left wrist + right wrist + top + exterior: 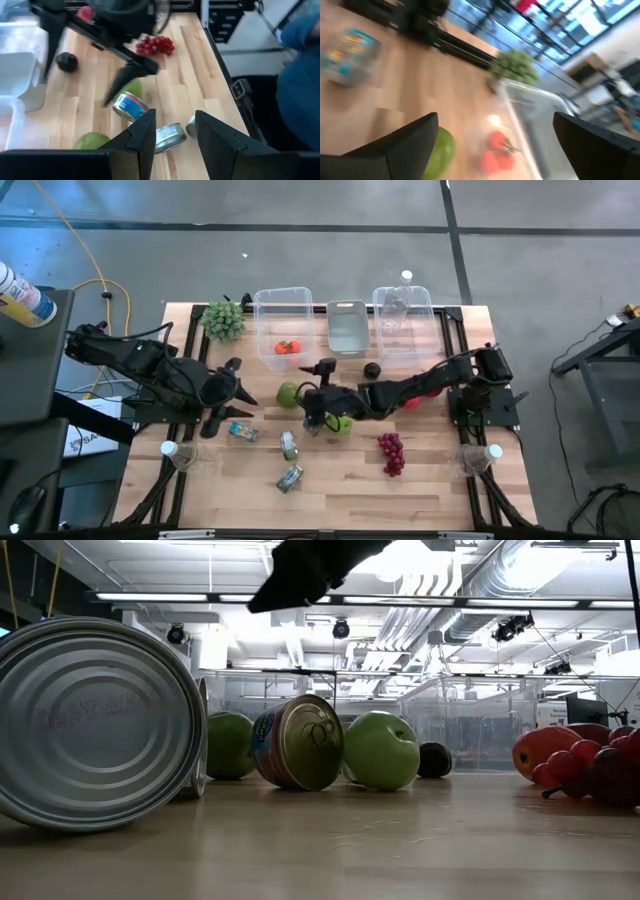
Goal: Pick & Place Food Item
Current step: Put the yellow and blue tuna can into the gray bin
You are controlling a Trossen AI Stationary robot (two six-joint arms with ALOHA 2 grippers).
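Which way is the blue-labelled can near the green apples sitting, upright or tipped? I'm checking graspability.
Tipped. In the low view the blue-labelled can lies on its side, its pull-tab lid facing the camera, between two green apples.

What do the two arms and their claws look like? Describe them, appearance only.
Both arms are dark, nearly black, built of jointed segments with thin black cables along them. The left claw has two broad, flat, wedge-shaped black fingers with angular edges. The right claw has the same matte black fingers. In the high view, each arm rises from a black base frame. No markings are legible.
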